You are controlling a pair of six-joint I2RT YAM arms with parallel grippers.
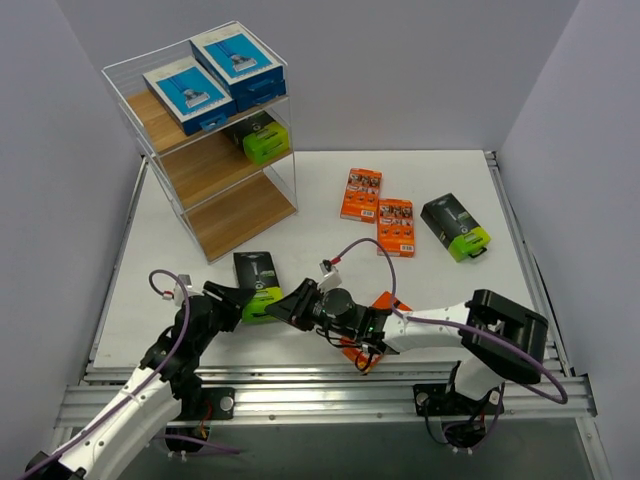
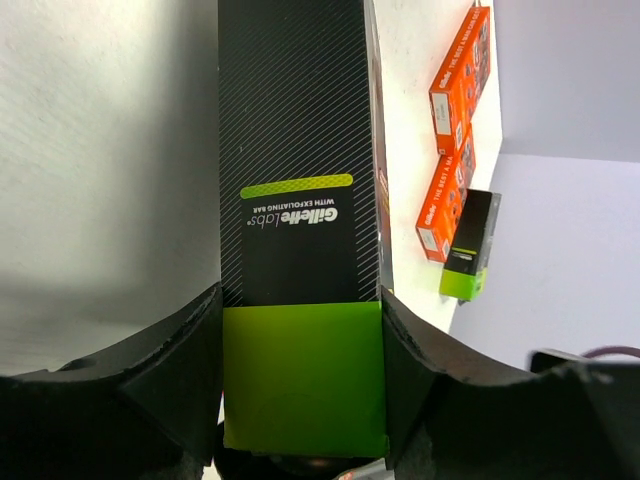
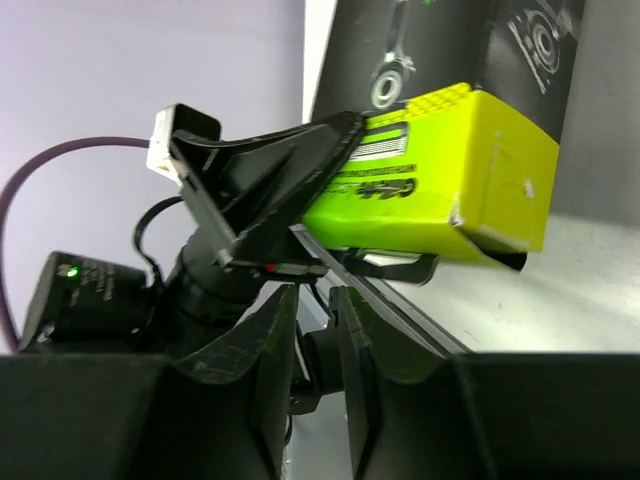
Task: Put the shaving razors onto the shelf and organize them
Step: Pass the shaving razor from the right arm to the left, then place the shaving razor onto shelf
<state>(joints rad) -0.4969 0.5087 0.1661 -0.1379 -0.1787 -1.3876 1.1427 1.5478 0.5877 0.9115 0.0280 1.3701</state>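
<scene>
- A flat rectangular razor pack (image 1: 258, 275), black with fine diagonal ribbing and a glossy lime-green end, is pinched at that green end by the left hand (image 1: 232, 300). It is held at the near left of the white surface (image 1: 310, 230), and whether it rests on the surface cannot be told.
- In the left wrist view, the hand's matt black fingers (image 2: 190, 350) are seen pressed against both long edges of the pack.
- The right hand (image 1: 290, 305) is held just beside the green end. Its fingers (image 3: 265, 370) are nearly pressed together with a narrow gap, and nothing is pinched between them.
- The shelf (image 1: 240, 215), made of light wooden boards in a thin white wire frame, stands at the far left.
- Two blue-and-white packs (image 1: 190, 93) (image 1: 238, 62) are laid side by side on its top tier.
- One black-and-lime pack (image 1: 262, 140) is kept on the middle tier. The bottom board is seen bare.
- Two bright orange packs (image 1: 361, 193) (image 1: 396, 226) lie close together at mid-surface, with another black-and-lime pack (image 1: 456, 227) to their right.
- A third orange pack (image 1: 352, 352) is partly covered by the right arm.
- A purple cable (image 1: 365, 245) is looped above that arm.
</scene>
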